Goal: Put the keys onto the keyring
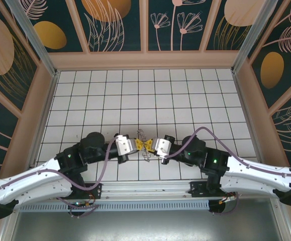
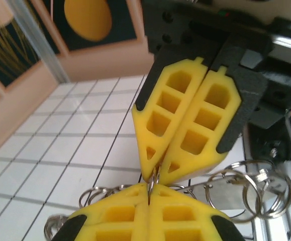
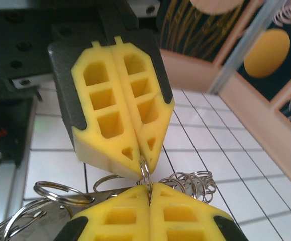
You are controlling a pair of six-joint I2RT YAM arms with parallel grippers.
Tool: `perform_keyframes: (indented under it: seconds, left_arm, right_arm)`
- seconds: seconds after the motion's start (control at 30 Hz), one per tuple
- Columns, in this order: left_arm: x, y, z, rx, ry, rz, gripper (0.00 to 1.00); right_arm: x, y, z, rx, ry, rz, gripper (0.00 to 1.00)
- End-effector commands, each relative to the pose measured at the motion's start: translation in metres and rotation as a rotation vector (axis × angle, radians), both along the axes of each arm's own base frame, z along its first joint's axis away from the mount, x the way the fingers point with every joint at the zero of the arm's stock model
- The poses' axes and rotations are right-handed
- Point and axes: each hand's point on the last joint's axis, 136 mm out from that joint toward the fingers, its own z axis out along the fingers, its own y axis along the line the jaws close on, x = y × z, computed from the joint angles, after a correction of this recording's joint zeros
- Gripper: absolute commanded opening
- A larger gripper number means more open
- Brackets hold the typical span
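My left gripper [image 1: 136,145] and right gripper [image 1: 153,145] meet tip to tip above the near-middle floor tiles. Both are shut on the same thin silver split ring [image 2: 155,182], which stands on edge between the two pairs of yellow fingertips. In the right wrist view that ring [image 3: 146,173] runs from my right gripper [image 3: 149,189] up into the left gripper [image 3: 143,163]. More linked silver rings [image 3: 195,184] hang off it, along with a flat silver metal piece [image 2: 230,195]. The blue-headed key and the brown strap are hidden or out of view.
The loose chain of rings [image 1: 144,154] dangles well above the white tiled floor [image 1: 135,95]. Peach walls with dark panels [image 1: 145,59] box in the floor. The metal rail [image 1: 145,190] at the arm bases runs along the near edge.
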Motion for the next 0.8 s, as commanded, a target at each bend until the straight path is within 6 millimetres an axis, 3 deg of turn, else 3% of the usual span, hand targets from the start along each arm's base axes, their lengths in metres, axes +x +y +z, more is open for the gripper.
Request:
perform_keyframes:
  seconds: [0.0,0.2,0.37,0.53,0.67,0.77]
  left_arm:
    - [-0.017,0.001,0.037,-0.168,-0.021,-0.083,0.0]
    - [-0.025,-0.001,0.038,-0.193,-0.005,-0.131,0.0]
    - [-0.026,-0.004,0.035,-0.21,0.006,-0.143,0.0]
    - [-0.004,-0.009,0.009,-0.059,0.046,-0.036,0.0]
    - [0.013,-0.009,-0.014,0.089,0.065,0.048,0.08]
    - [0.017,-0.009,-0.019,0.127,0.06,0.066,0.1]
  right_arm:
    - [-0.014,-0.001,0.025,0.118,-0.011,0.071,0.09]
    - [-0.021,0.002,0.029,0.149,-0.007,0.122,0.1]
    - [-0.02,0.002,0.029,0.152,-0.004,0.117,0.0]
    - [-0.005,0.0,0.028,0.115,-0.024,0.032,0.0]
    - [0.005,0.004,0.018,0.037,-0.049,-0.029,0.0]
    - [0.01,0.007,0.011,-0.008,-0.059,-0.057,0.0]
